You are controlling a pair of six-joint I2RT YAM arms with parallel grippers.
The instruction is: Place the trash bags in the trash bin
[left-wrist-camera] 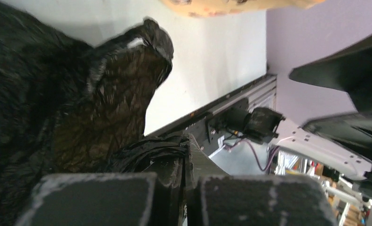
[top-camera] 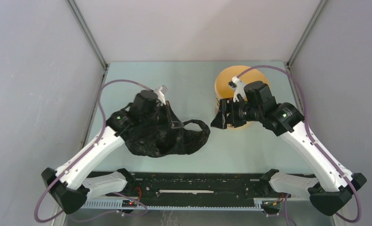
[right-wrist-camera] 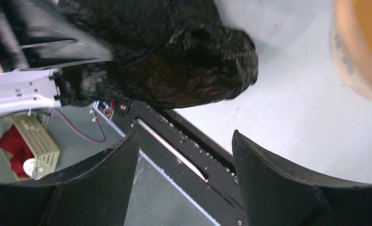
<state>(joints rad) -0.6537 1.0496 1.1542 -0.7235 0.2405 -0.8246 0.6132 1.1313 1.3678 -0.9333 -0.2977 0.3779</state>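
**Position of task items.** The trash bag [top-camera: 162, 139] lies bunched on the left half of the bench [top-camera: 193, 80], toward the near edge. One loop handle [top-camera: 200, 128] reaches out toward the middle. Whether the bag's underside rests on the surface or hangs just off it cannot be told. The trash bin [top-camera: 236, 84] stands upright near the far right corner, well apart from the bag, and its mouth shows nothing inside.

**Tooling.** The left gripper [left-wrist-camera: 188, 188] is clamped on a fold of the black film, with its jaws together on the plastic. The right gripper [right-wrist-camera: 186, 174] stands with jaws apart and holds nothing. It is at the bin's near side and points toward the bag.

**Step in hand (judgement).** The bag appears ready to be carried across to the bin.
- The film spreads wider than the bin's mouth, so it should be gathered before it is lowered.
- The free gripper is well placed to take the loop handle and share the load.
- The bag should be lifted clear of the rim and lowered centrally.
- The right arm sits just beside the bin, so a careless swing could tip or shove it.
- Loose film may snag on the rim.

**Markings.** No brand, label or lettering can be read in any view. The bin's side is blurred in both wrist views.
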